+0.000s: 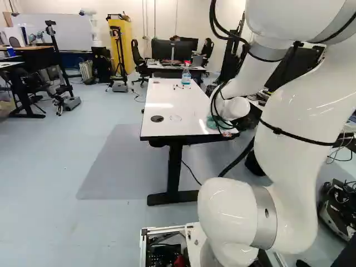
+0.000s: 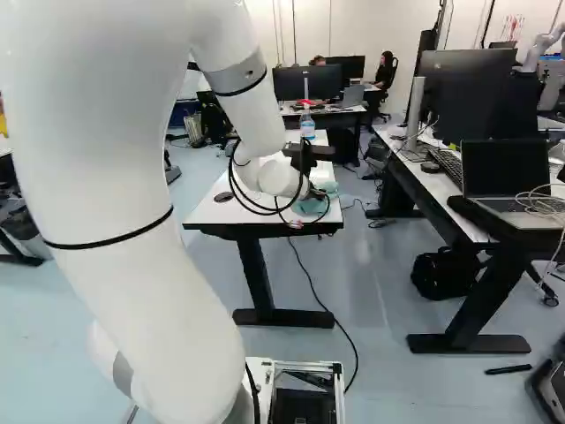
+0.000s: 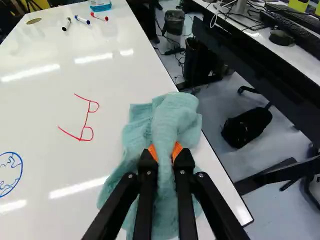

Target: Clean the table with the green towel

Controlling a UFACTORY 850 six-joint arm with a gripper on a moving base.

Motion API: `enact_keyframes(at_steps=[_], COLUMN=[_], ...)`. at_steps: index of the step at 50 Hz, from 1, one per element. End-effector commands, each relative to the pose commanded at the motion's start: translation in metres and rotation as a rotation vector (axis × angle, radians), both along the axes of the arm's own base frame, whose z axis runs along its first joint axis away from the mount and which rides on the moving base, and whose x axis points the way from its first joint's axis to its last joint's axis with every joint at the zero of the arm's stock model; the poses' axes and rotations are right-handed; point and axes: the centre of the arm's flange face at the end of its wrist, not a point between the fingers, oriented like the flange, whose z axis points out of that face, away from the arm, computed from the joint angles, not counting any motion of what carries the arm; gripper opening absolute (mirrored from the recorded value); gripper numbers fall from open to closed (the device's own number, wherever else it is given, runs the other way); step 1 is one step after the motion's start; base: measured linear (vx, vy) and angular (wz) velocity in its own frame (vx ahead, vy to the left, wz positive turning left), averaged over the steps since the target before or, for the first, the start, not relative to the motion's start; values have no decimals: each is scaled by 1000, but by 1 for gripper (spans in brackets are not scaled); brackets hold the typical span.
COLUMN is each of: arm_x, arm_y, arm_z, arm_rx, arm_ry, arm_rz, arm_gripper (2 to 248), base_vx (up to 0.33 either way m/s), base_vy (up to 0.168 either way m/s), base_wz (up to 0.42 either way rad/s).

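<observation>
My gripper (image 2: 315, 193) is low over the near right part of the white table (image 1: 183, 103), partly hidden by the wrist and cables. In the wrist view the gripper (image 3: 165, 151) is shut on the green towel (image 3: 175, 117), whose bunched fold stands up between the orange pads. The rest of the cloth spreads on the tabletop around the fingers, close to the table's side edge. Beside the towel are red marker lines (image 3: 89, 116); farther off lies a blue drawing (image 3: 21, 172), partly cut off.
At the table's far end stand a bottle with blue liquid (image 1: 186, 75) and several markers (image 3: 82, 19). A round black grommet (image 1: 157, 118) sits in the tabletop near its front. Another desk with a laptop (image 2: 505, 181) runs along the right. Another robot (image 2: 540, 49) stands far back.
</observation>
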Motion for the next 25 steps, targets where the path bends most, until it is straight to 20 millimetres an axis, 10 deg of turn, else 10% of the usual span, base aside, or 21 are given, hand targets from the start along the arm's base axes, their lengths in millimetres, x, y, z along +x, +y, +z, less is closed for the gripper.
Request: enact_keyframes(at_steps=[25], arm_x=[1], arm_y=[2], arm_z=[24], arm_rx=[-17], arm_ry=[-50], arm_rz=[3], arm_gripper=[47], base_vx=[0], base_vy=[0], base_wz=[0])
